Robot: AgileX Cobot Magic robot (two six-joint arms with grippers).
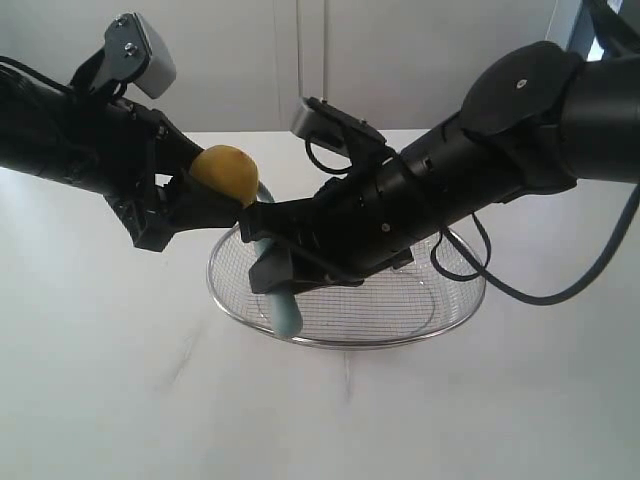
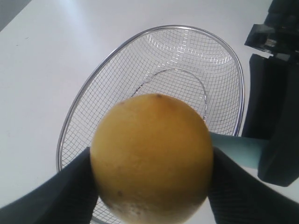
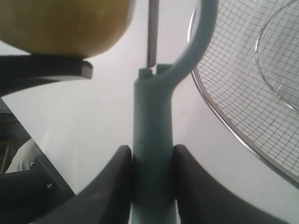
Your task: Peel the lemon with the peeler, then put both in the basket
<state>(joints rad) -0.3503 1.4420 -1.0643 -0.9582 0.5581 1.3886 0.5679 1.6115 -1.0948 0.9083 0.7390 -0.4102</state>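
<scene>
My left gripper (image 1: 215,195) is shut on the yellow lemon (image 1: 226,173), holding it in the air above the left rim of the wire-mesh basket (image 1: 440,315). The lemon (image 2: 152,156) fills the left wrist view between two black fingers (image 2: 60,191), with the basket (image 2: 93,93) below it. My right gripper (image 1: 275,255) is shut on the pale teal peeler (image 1: 283,305), handle pointing down. In the right wrist view the peeler (image 3: 153,140) stands between the fingers (image 3: 114,182), its looped head and metal blade (image 3: 152,32) right beside the lemon (image 3: 65,25).
The basket (image 3: 243,93) sits on a white table (image 1: 100,380), and nothing shows inside it. The right arm (image 1: 480,180) crosses over the basket from the right. A dark cable (image 1: 545,290) loops down at the basket's right side.
</scene>
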